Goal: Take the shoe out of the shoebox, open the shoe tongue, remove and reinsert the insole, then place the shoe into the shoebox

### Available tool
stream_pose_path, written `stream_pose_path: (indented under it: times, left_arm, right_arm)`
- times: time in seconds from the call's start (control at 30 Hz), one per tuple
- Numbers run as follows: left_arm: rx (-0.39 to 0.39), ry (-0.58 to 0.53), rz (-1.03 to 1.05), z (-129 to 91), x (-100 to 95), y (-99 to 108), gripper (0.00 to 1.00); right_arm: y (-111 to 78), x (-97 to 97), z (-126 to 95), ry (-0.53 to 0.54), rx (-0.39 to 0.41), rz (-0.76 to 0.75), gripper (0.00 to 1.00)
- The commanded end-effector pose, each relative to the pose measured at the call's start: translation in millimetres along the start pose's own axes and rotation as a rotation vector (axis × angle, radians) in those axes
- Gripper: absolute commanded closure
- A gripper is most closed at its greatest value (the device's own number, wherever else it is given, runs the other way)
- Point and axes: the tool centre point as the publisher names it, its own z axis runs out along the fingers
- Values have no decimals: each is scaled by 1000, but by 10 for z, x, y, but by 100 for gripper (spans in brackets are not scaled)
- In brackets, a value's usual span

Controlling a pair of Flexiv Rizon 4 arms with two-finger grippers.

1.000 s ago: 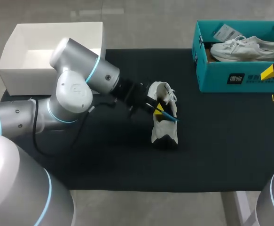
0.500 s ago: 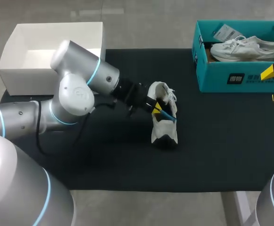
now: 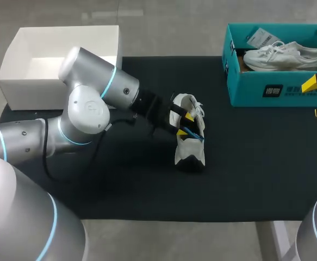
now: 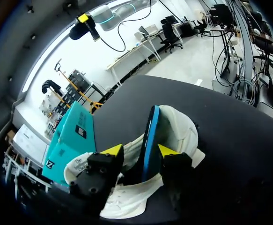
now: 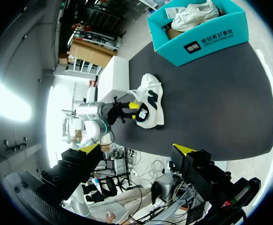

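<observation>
The shoe (image 3: 190, 147) stands upright on the black mat (image 3: 256, 174) near the middle of the table, well apart from the teal shoebox (image 3: 278, 89), which holds a second shoe (image 3: 283, 54). The blue insole (image 4: 150, 136) stands on edge, partly inside the shoe's opening.

The left gripper (image 4: 138, 151) is at that opening with its fingers spread. The insole sits between them, close against one finger and clear of the other, so it is not pinched. The right gripper (image 5: 137, 147) hangs above the mat near the shoebox, fingers wide apart and empty.

The step looks like insole work, though I cannot tell whether it is going in or coming out. To do it well:
- Close on the insole's flat faces, low near the heel.
- Slide it along the sole's length rather than twisting it.
- Watch that the unheld shoe does not drag or roll, since the right arm could steady it.

A white box (image 3: 17, 87) sits at the far left corner.
</observation>
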Motion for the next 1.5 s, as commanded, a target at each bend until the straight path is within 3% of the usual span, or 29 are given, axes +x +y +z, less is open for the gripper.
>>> stream_pose_path:
  times: [0.03,0.07,0.13,0.17,0.23,0.27,0.5,0.93,1.5]
  left_arm:
    - [3,1,11,-119,79,-155,24]
    - [7,15,10,-111,88,-172,25]
    - [11,33,15,-83,111,-194,52]
    - [19,46,10,-63,121,-202,57]
    - [17,57,15,-22,147,-196,95]
    - [25,69,13,-5,154,-195,100]
    - [20,101,26,75,164,-163,100]
    - [-49,119,55,167,91,106,100]
    - [-76,140,23,244,160,181,100]
  right_arm:
    - [-10,1,2,-3,-1,1,0]
    - [-10,1,2,-3,-1,1,0]
    - [-10,1,2,-3,-1,1,0]
    - [-10,1,2,-3,-1,1,0]
    - [-10,1,2,-3,-1,1,0]
    - [-10,1,2,-3,-1,1,0]
    - [-10,1,2,-3,-1,1,0]
    - [-10,1,2,-3,-1,1,0]
    - [-10,1,2,-3,-1,1,0]
